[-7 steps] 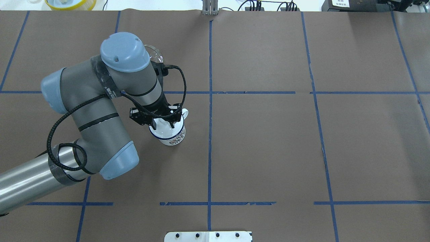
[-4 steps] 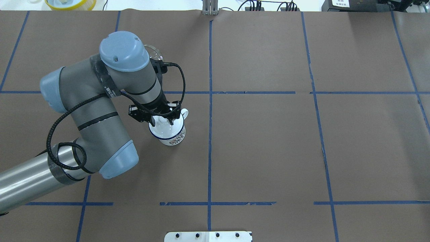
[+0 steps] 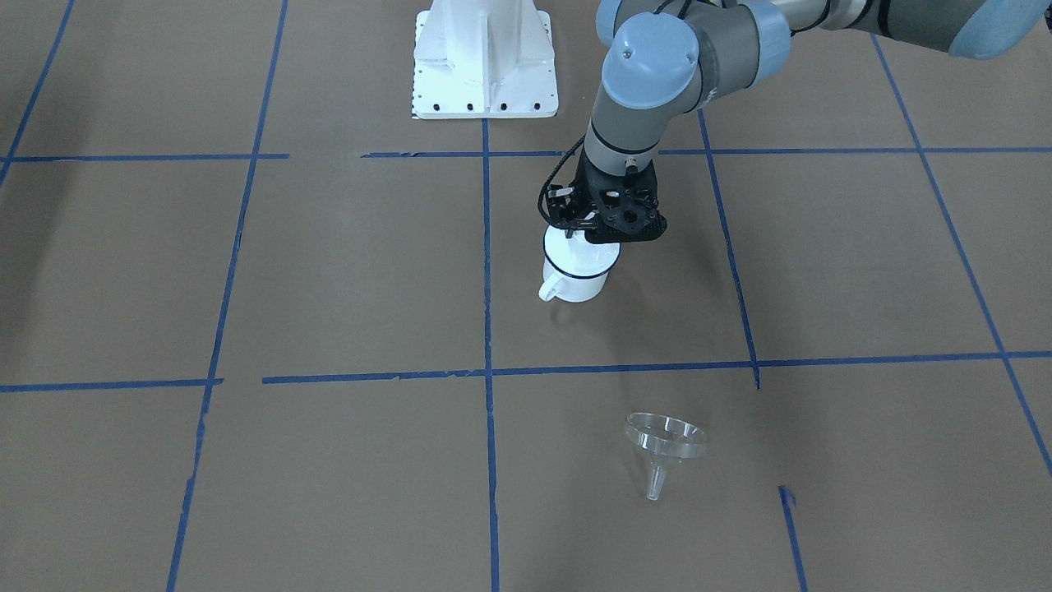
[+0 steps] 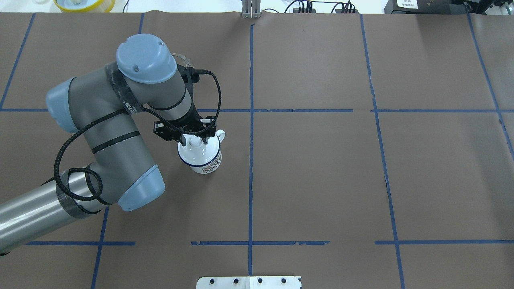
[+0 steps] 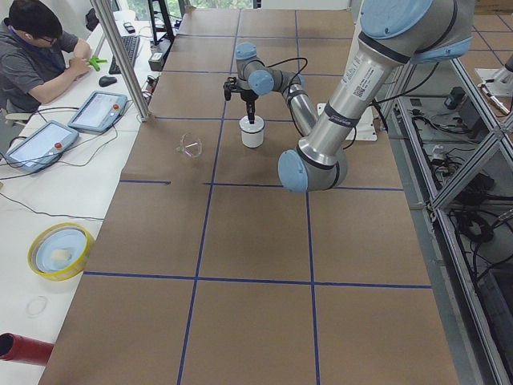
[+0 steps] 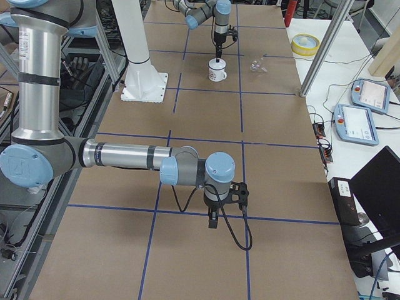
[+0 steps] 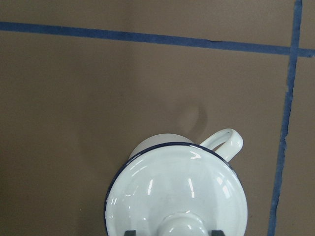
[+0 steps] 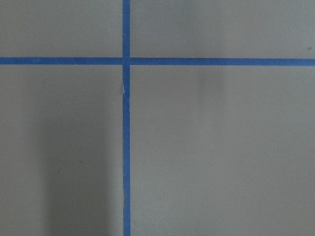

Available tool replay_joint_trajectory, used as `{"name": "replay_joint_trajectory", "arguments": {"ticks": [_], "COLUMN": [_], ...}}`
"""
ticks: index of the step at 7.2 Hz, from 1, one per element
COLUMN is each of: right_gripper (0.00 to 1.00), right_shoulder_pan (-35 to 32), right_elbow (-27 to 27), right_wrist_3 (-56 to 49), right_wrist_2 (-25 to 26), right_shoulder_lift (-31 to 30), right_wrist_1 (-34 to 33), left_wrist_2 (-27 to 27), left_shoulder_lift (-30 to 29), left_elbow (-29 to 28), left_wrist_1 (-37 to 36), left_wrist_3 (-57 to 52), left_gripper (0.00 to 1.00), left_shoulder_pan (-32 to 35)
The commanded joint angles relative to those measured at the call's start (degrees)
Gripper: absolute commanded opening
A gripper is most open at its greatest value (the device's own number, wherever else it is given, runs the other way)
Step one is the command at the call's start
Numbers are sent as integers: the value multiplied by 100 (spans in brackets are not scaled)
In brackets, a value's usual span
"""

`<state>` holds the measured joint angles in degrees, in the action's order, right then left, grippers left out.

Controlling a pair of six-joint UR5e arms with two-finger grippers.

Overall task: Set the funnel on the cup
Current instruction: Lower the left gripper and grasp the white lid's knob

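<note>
Hovering over the cup (image 4: 207, 162), left tool (image 4: 194, 141) straddles the lid's (image 7: 172, 187) knob (image 7: 181, 226).

My left gripper (image 3: 588, 237) over the cup (image 3: 578, 279), centre frame.
It hangs at the cup's upper rim, and the handle points lower left; the clear funnel (image 3: 664, 444) rests well apart toward the lower right, spout aimed at the bottom edge.

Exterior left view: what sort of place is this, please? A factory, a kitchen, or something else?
Most likely a robotics lab. A table papered brown and gridded with blue tape, two teach pendants on the side bench, and a seated operator suggest it.
</note>
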<state>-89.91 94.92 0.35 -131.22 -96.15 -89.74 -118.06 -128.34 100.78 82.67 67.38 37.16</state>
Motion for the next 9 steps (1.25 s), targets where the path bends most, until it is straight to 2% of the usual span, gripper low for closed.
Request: {"name": "replay_joint_trajectory", "arguments": {"ticks": [1, 2, 3, 4, 5, 6, 9], "right_gripper": [100, 100, 100, 100, 100, 100, 100], "right_shoulder_pan": [0, 0, 0, 0, 0, 0, 0], "right_elbow": [0, 0, 0, 0, 0, 0, 0], "right_wrist_3": [0, 0, 0, 0, 0, 0, 0], "right_wrist_2": [0, 0, 0, 0, 0, 0, 0], "right_shoulder_lift": [0, 0, 0, 0, 0, 0, 0], "right_wrist_1": [0, 0, 0, 0, 0, 0, 0], "left_wrist_2": [11, 11, 11, 20, 28, 37, 20], "left_shoulder_lift": [2, 2, 10, 10, 19, 19, 28], "left_elbow": [-59, -50, -50, -41, -6, 64, 677], "left_wrist_1": [65, 65, 65, 57, 48, 39, -503], "left_wrist_3": [12, 12, 12, 12, 12, 12, 3], "left_gripper": [59, 55, 46, 32, 12, 0, 0], "left_shoulder_pan": [-7, -7, -7, 2, 2, 63, 221]}}
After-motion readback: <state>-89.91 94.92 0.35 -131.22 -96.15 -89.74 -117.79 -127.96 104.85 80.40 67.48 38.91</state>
